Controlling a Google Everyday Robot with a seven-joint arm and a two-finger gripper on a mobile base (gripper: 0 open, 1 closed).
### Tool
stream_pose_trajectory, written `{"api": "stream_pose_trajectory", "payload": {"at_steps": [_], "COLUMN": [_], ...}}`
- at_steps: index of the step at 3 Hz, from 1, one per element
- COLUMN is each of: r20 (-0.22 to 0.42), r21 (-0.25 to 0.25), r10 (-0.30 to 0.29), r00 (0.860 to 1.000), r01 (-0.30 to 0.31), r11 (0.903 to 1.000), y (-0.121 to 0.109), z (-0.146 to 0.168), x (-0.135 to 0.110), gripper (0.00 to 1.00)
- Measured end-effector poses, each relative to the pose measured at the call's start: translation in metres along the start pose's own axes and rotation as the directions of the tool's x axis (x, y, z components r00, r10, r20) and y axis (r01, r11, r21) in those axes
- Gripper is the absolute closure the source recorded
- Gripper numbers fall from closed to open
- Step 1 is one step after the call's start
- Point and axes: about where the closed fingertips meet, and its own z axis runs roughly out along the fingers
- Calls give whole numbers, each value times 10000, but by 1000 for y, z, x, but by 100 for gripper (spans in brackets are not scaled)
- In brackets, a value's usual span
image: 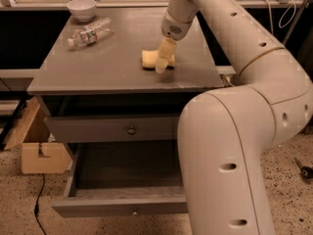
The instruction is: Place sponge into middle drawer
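Right, from my one camera I look down on the grey desk (98, 67) from its front. The sponge (148, 58) lies flat on the desk top, right of centre and towards the front edge, pale yellow against the grey. The claw (161, 66) hangs over it, pointing down and tilted a little. Its tip sits at the near edge of the sponge and covers the sponge's right part. The claw is wide open; I cannot tell from this angle whether it touches the sponge. The arm (234, 131) comes in from the right, bulky and white. It fills the lower right of my view and hides the right ends of both drawers.

At the back left of the desk top a clear bottle (89, 33) lies on its side. Just behind it a white bowl (81, 8) stands upright near the back edge. Both are well apart from the sponge.

Below the top, the upper drawer (107, 129) is pushed in, with a small round knob (131, 130) on its front. Under it the middle drawer (122, 168) is pulled out towards me, its plain grey inside showing. The sponge is up on the top, above that drawer. On the floor a cardboard box (39, 153) stands just beside the desk's left side.
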Motion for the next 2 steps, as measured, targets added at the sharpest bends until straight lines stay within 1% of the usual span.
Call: {"api": "stream_pose_trajectory", "payload": {"at_steps": [1,2], "r20": [473,1248], "r21": [-238,-447], "r10": [-91,-21], "r00": [9988,9922], "r01": [103,77], "r11": [9997,9990], "y": [2,5], "z": [6,6], "x": [-6,-9], "gripper": [0,27]}}
